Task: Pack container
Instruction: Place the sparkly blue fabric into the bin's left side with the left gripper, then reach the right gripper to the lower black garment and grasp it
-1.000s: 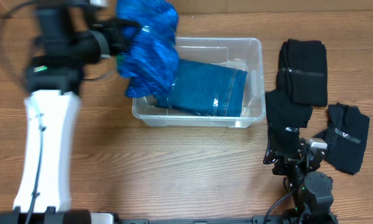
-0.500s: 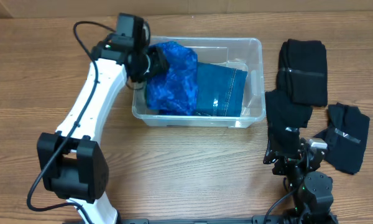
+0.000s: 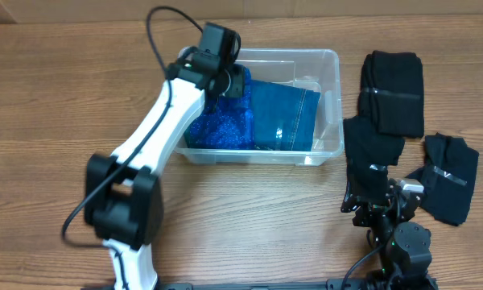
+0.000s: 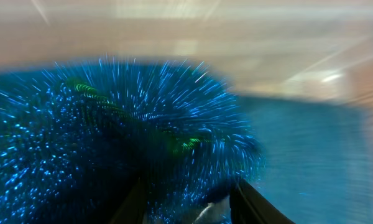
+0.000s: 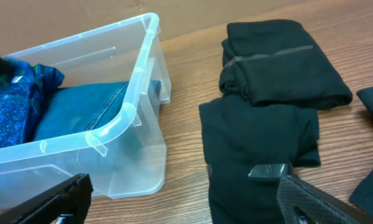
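Observation:
The clear plastic container (image 3: 333,64) stands at the middle back of the table. Folded blue denim (image 3: 286,117) lies in its right part, and a sparkly blue cloth (image 3: 217,129) lies in its left part. My left gripper (image 3: 229,80) is down inside the container and shut on the sparkly blue cloth (image 4: 112,137), which fills the blurred left wrist view. My right gripper (image 3: 384,211) is open and empty, low over the table in front of the container's right corner (image 5: 127,124). It also shows in the right wrist view (image 5: 189,208).
Three folded black garments lie right of the container: one at the back (image 3: 394,93), one in the middle (image 3: 374,153) just ahead of my right gripper, and one at the far right (image 3: 448,179). Bare wooden table lies left of and in front of the container.
My left arm swung right from the container's left side, carrying the sparkly blue cloth, and lowered it into the container beside the denim. The right arm has not moved.

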You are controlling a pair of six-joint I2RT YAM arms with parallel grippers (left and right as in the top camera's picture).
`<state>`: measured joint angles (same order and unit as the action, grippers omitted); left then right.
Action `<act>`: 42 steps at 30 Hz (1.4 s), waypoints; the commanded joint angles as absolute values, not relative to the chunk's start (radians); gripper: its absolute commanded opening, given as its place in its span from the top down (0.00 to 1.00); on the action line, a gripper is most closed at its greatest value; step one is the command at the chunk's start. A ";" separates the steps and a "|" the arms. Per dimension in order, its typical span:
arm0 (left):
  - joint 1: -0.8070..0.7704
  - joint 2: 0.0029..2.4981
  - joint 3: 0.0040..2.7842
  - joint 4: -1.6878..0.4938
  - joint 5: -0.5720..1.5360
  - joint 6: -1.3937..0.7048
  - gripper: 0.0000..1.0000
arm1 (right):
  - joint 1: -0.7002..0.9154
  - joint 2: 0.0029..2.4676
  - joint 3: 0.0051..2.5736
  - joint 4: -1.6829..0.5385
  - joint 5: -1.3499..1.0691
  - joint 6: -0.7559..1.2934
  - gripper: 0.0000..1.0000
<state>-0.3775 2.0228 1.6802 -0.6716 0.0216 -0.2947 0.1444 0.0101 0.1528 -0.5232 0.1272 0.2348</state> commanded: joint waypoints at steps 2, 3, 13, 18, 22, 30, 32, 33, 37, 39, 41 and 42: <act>-0.367 2.178 1.684 -0.739 -0.051 -0.231 0.49 | 0.141 0.003 0.144 -0.521 0.126 0.237 0.00; -0.367 2.182 1.684 -0.763 -0.060 -0.229 0.48 | 0.141 0.003 0.144 -0.521 0.126 0.237 0.00; -0.357 1.765 2.248 -1.123 -0.084 -0.216 0.00 | 0.141 0.003 0.144 -0.521 0.126 0.237 0.00; -0.287 1.568 2.264 -1.351 -0.117 -0.215 0.00 | 0.141 0.003 0.144 -0.502 0.062 0.237 0.00; -0.273 1.551 2.261 -1.492 -0.185 -0.208 0.00 | 0.141 0.003 0.144 -0.477 -0.147 0.237 0.00; -0.273 1.552 2.260 -1.495 -0.184 -0.209 0.00 | 0.141 0.188 0.485 -0.504 -0.110 0.237 0.00; -0.273 1.552 2.260 -1.495 -0.184 -0.209 0.00 | 0.141 0.378 0.624 -0.588 -0.052 0.241 0.00; -0.273 1.552 2.260 -1.495 -0.184 -0.209 0.00 | 0.141 0.483 0.692 -0.621 -0.037 0.241 0.00; -0.273 1.552 2.260 -1.495 -0.184 -0.209 0.00 | 0.092 0.944 1.024 -0.730 -0.095 0.239 0.00; -0.273 1.552 2.260 -1.495 -0.184 -0.209 0.00 | 0.031 1.099 1.141 -0.803 -0.182 0.208 0.00; -0.273 1.552 2.260 -1.495 -0.184 -0.209 0.00 | -0.100 1.236 1.175 -0.842 -0.256 0.210 0.00; -0.273 1.552 2.260 -1.495 -0.184 -0.209 0.00 | -0.188 1.301 1.175 -0.861 -0.321 0.210 0.00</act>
